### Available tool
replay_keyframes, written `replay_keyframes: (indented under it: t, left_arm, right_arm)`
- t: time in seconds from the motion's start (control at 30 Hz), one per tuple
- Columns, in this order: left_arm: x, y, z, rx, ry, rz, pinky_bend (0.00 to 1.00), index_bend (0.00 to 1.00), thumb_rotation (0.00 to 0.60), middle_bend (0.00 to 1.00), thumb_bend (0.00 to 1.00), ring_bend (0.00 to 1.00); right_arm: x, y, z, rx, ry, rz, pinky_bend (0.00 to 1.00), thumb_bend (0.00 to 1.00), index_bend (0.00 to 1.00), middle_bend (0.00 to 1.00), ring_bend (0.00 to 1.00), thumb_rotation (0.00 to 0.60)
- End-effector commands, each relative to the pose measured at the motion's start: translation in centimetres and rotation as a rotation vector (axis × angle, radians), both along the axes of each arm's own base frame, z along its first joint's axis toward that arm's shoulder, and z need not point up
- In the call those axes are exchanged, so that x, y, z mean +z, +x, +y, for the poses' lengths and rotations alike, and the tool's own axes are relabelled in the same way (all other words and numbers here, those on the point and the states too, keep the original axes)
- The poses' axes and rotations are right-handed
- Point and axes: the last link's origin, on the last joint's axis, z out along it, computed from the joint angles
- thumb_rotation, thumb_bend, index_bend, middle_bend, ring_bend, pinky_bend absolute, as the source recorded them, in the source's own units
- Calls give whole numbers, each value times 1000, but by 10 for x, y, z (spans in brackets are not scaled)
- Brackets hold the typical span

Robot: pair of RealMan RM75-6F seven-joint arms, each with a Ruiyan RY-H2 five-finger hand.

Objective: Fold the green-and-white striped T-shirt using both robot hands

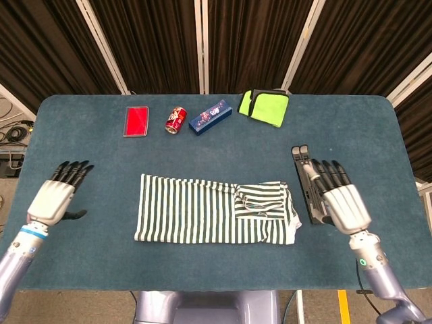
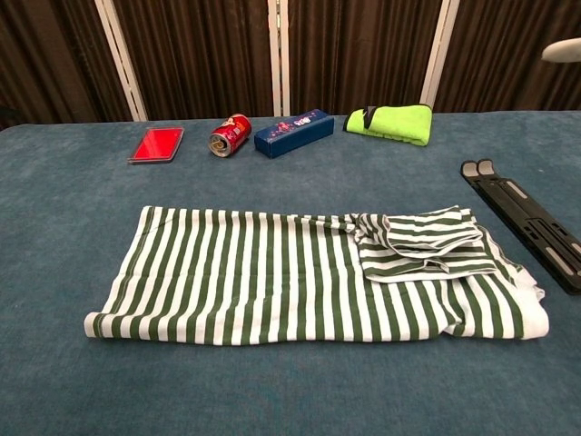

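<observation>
The green-and-white striped T-shirt (image 1: 209, 209) (image 2: 300, 277) lies flat mid-table as a long rectangle, with a sleeve part (image 1: 262, 200) (image 2: 422, 245) folded onto its right end. My right hand (image 1: 339, 198) hovers open to the right of the shirt, above the black stand, fingers spread and empty. Only a sliver of a right fingertip (image 2: 565, 50) shows at the chest view's top right edge. My left hand (image 1: 59, 193) is open to the left of the shirt, well apart from it, holding nothing.
Along the far side sit a red phone (image 1: 136, 121), a red can (image 1: 176, 120), a blue box (image 1: 210, 117) and a lime-green cloth (image 1: 264, 106). A black folding stand (image 1: 308, 181) (image 2: 526, 221) lies just right of the shirt.
</observation>
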Motion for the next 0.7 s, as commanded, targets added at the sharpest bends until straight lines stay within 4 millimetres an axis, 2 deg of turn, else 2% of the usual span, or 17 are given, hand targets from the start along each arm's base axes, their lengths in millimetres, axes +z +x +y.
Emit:
replay_keyframes:
  t: [0.03, 0.37, 0.7]
  left_arm:
    - [-24, 5, 15, -102, -96, 29, 0, 154, 600, 0, 0, 0]
    - [-59, 7, 22, -264, -232, 83, 0, 404, 600, 0, 0, 0]
    - [-87, 3, 29, -344, -288, 120, 0, 429, 600, 0, 30, 0]
  right_arm:
    - [6, -7, 8, -47, -61, -18, 0, 0, 0, 0, 0, 600]
    - [10, -30, 15, -144, -163, -7, 0, 0, 0, 0, 0, 600]
    - [18, -33, 20, -205, -177, -41, 0, 0, 0, 0, 0, 600]
